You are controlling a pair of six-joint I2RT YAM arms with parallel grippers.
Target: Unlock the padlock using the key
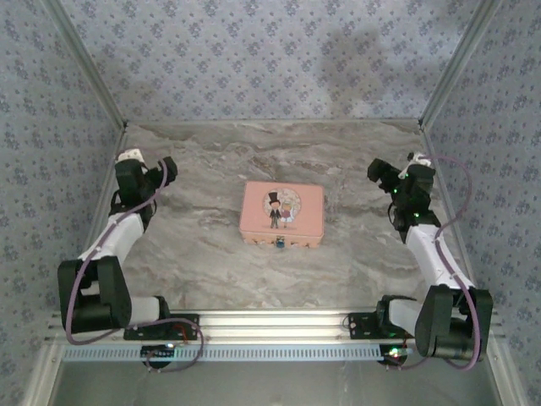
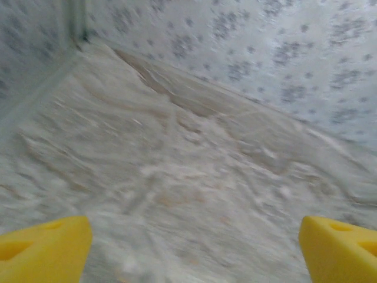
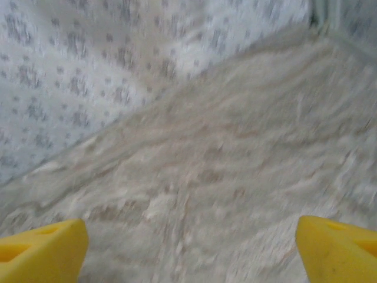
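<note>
A pink rectangular tin (image 1: 281, 213) with rounded corners and a cartoon couple on its lid lies flat in the middle of the grey-brown marbled table (image 1: 194, 254). Its long side runs left to right across my overhead view. The padlock (image 1: 278, 243), a tiny dark bluish speck of metal, sits at the middle of the tin's near edge, on the side facing the arm bases. It is too small for me to tell which way its long axis runs. Blue-grey patterned walls (image 1: 254, 51) close in the table on three sides. My left claw (image 1: 168, 172) hovers near the far left corner and my right claw (image 1: 377, 172) near the far right, both well apart from the tin. On the left wrist camera the yellow wedge-shaped fingertips (image 2: 44, 247) sit at opposite bottom corners of a blurred picture, spread wide over bare marble. They pinch nothing and touch nothing. The right wrist camera gives me the same spread, empty stance.
</note>
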